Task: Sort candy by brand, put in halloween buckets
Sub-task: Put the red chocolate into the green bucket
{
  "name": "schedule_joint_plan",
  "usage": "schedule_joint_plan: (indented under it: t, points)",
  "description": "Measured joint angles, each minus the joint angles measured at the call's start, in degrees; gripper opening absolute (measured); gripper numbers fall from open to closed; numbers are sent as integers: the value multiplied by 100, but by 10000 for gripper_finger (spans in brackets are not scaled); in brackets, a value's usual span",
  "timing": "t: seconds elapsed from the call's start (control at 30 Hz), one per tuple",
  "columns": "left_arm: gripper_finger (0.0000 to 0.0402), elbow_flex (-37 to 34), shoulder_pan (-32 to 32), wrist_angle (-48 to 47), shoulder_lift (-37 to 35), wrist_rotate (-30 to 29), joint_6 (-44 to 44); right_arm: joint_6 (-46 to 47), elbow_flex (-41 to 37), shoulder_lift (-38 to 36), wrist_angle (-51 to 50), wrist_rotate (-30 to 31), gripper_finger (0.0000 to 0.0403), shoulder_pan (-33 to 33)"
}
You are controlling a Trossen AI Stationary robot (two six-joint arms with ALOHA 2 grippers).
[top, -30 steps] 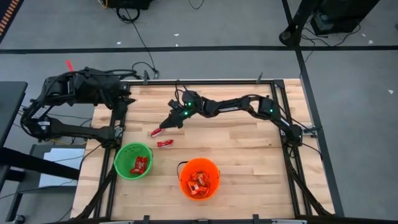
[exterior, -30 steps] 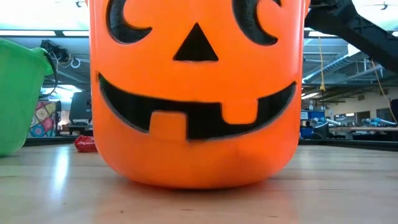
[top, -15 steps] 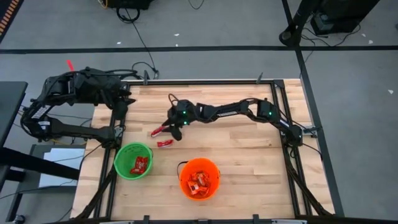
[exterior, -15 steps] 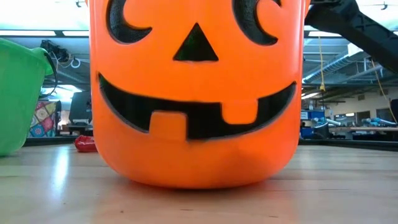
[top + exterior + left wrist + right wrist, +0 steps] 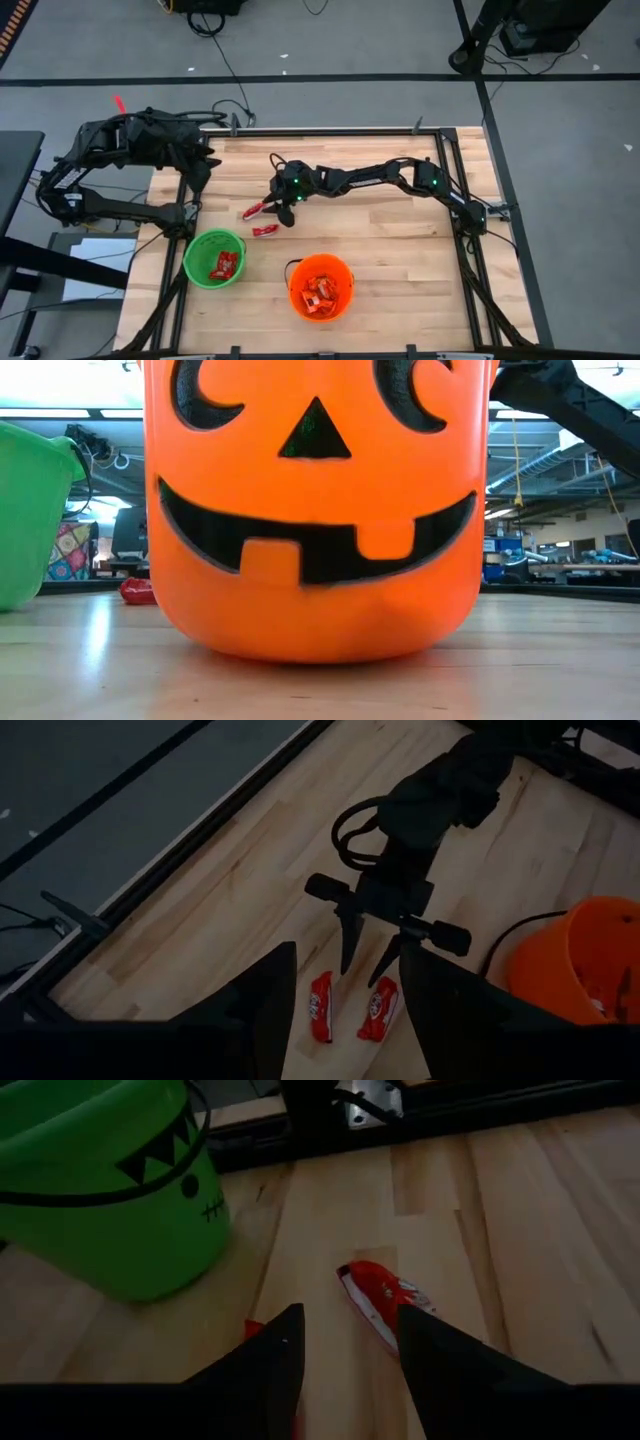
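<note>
Right gripper (image 5: 270, 208): reaching out low over the middle of the wooden table (image 5: 400, 260), its two fingers standing apart and pointing down at two loose red-wrapped candies. In the left wrist view its jaws are hanging just above the pair, gripping nothing. First red candy (image 5: 252, 211): lying flat on the table right at the fingertips, partly under one finger in the right wrist view. Second red candy (image 5: 265, 231): lying flat just beyond the jaws, towards the buckets, apart from the first. Green bucket (image 5: 214, 259): sitting upright near the jaws, beyond the second candy, holding red-wrapped pieces. Orange bucket (image 5: 321, 286): standing upright farther from the jaws and to one side, jack-o'-lantern face filling the low view, holding red-and-white wrapped pieces. Left gripper (image 5: 197, 180): waiting at the table's far left edge, well apart from the candy, its fingers standing open with nothing between them.
</note>
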Motion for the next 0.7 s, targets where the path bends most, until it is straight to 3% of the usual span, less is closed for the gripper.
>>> schedule_joint_plan:
  t: [0.4, 0.6, 0.7]
  points:
    - [186, 0, 0, 59, 107, 261, -46, -118, 0, -2, -507, 220, 170, -155]
    - [186, -19, 2, -41, 189, 497, -259, 1209, -2, -164, 47, -844, 170, -262]
    - [186, -184, -1, -271, 199, 649, -241, 1265, -2, -649, 105, -781, 170, -181]
